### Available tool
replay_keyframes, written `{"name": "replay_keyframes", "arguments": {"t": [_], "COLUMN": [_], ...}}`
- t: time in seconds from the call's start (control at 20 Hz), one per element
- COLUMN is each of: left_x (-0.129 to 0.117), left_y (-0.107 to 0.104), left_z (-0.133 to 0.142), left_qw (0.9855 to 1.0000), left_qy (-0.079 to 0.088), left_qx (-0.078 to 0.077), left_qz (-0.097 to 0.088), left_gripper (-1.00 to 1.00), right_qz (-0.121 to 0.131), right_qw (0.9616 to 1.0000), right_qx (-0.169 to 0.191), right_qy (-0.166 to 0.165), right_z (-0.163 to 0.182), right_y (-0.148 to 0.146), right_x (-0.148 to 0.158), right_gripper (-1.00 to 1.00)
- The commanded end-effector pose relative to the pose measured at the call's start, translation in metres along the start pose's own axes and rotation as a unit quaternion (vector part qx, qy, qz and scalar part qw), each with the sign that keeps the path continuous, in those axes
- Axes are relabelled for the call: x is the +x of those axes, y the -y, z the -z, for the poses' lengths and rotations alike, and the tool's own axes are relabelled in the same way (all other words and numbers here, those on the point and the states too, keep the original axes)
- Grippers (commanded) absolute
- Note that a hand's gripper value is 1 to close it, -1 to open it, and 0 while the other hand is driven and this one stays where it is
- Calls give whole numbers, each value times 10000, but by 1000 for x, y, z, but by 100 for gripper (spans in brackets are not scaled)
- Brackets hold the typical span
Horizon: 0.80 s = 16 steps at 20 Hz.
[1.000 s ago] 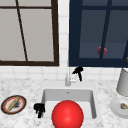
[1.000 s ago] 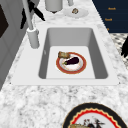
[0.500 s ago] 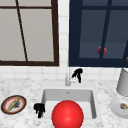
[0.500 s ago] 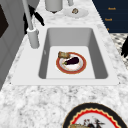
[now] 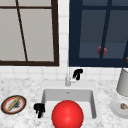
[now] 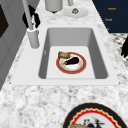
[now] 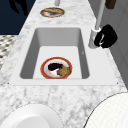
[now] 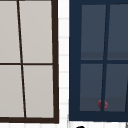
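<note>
My right hand (image 5: 77,73) is at the back of the sink, right of the faucet (image 5: 67,77). Its fingers curl down round the faucet's small side lever; the right side view has the same hand (image 7: 106,36) bunched against the faucet base (image 7: 93,38). It appears behind the spout (image 6: 31,17) in the left side view. My left hand (image 5: 39,109) hangs over the counter at the sink's front left corner, fingers relaxed and pointing down, holding nothing. A red-rimmed plate (image 6: 71,62) with an eggplant and bread lies in the sink basin (image 6: 97,50).
A red ball (image 5: 67,115) hides the sink's front in the front view. A patterned plate (image 5: 13,104) with food lies on the left counter. On the right stand a grey canister (image 5: 123,82) and a white plate (image 5: 120,107) with food. A brown-framed paned unit and a blue glass-fronted cabinet rise behind.
</note>
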Motion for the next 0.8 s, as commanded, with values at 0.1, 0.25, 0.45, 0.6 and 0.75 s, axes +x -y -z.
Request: {"name": "replay_keyframes", "arguments": {"t": [0.1,0.25,0.45,0.6,0.75], "left_x": [0,0,0,0,0], "left_y": [0,0,0,0,0], "left_z": [0,0,0,0,0], "left_qw": [10000,10000,10000,10000,10000], "left_qy": [0,0,0,0,0], "left_qx": [0,0,0,0,0], "left_qz": [0,0,0,0,0], "left_gripper": [0,0,0,0,0], "right_qz": [-212,-117,-29,19,286], "right_qw": [9972,9959,9947,9930,9917], "right_qx": [-723,-890,-1021,-1172,-1236], "right_qy": [26,63,90,126,201], "right_z": [-9,-9,-6,-10,-8], "right_y": [-28,-33,-34,-37,-38], "right_x": [-2,-6,-7,-9,-11], "right_gripper": [100,100,100,100,100]}}
